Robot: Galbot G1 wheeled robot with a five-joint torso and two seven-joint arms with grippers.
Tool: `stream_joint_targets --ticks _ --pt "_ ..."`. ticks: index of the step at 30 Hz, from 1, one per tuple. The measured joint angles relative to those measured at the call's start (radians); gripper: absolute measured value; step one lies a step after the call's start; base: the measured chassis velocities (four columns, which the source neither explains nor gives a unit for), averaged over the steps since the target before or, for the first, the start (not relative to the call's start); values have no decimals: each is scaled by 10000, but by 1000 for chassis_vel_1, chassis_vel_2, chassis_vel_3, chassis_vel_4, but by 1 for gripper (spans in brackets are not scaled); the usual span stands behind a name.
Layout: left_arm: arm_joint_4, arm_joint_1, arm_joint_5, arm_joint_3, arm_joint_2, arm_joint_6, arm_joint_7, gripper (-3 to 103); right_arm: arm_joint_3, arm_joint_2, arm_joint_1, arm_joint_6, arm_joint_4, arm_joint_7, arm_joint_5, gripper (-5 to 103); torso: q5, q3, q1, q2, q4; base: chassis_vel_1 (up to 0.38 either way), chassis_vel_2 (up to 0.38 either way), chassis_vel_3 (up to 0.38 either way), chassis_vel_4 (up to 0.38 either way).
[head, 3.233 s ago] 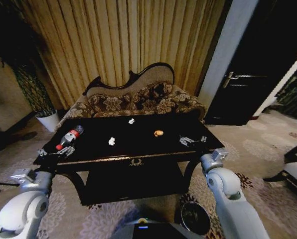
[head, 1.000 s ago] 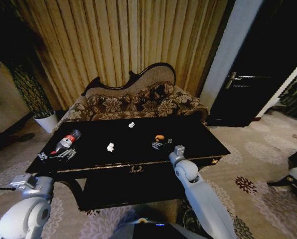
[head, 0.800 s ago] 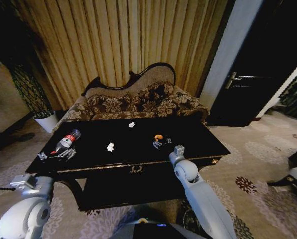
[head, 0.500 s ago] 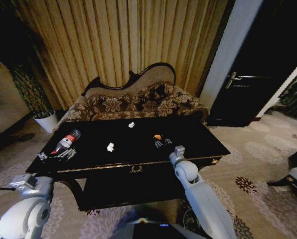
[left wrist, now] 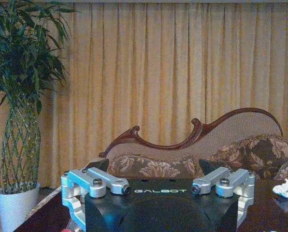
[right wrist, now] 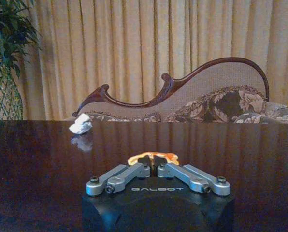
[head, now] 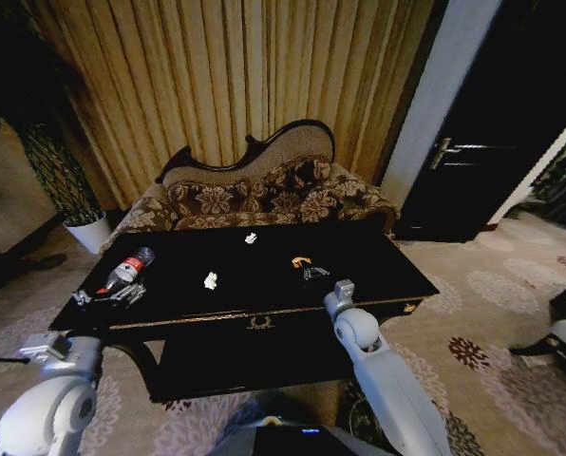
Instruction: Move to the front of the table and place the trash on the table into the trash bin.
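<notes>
1. On the table (head: 378,258), my head camera shows the bottle (head: 126,269) near the left end, two paper wads (head: 210,279) mid-top, and an orange scrap (head: 301,261) right of centre.
2. My right wrist camera adds detail: the right gripper (right wrist: 153,166) has its fingers pinched on that orange scrap (right wrist: 153,157), a white wad (right wrist: 80,124) farther off.
3. My right arm reaches forward over the table's front edge.
4. The left gripper (left wrist: 152,170) is spread wide, held above the table by the bottle at the left end.
</notes>
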State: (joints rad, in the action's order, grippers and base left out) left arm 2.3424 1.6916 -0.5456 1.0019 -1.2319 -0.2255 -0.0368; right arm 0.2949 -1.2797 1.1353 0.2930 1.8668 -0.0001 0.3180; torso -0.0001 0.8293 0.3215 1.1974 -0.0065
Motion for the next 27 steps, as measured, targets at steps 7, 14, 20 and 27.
stream_joint_targets --ticks 7,14,20,27 --pt "0 17 24 -20 -32 0 15 100 188 -23 31 -26 358 1 141 2 0 0 0 0 -1 0 0 0 0" --pt "-2 24 33 -22 -55 8 22 100 499 -3 11 -23 743 1 328 2 0 0 0 0 0 0 0 0 0" --pt "-1 21 33 -32 -62 13 24 100 874 44 71 -21 1089 1 453 2 0 0 0 0 0 0 0 0 0" --pt "-3 -34 34 -76 -65 16 25 100 1427 226 472 -138 1719 1 698 2 0 0 -1 0 -1 0 0 0 0"
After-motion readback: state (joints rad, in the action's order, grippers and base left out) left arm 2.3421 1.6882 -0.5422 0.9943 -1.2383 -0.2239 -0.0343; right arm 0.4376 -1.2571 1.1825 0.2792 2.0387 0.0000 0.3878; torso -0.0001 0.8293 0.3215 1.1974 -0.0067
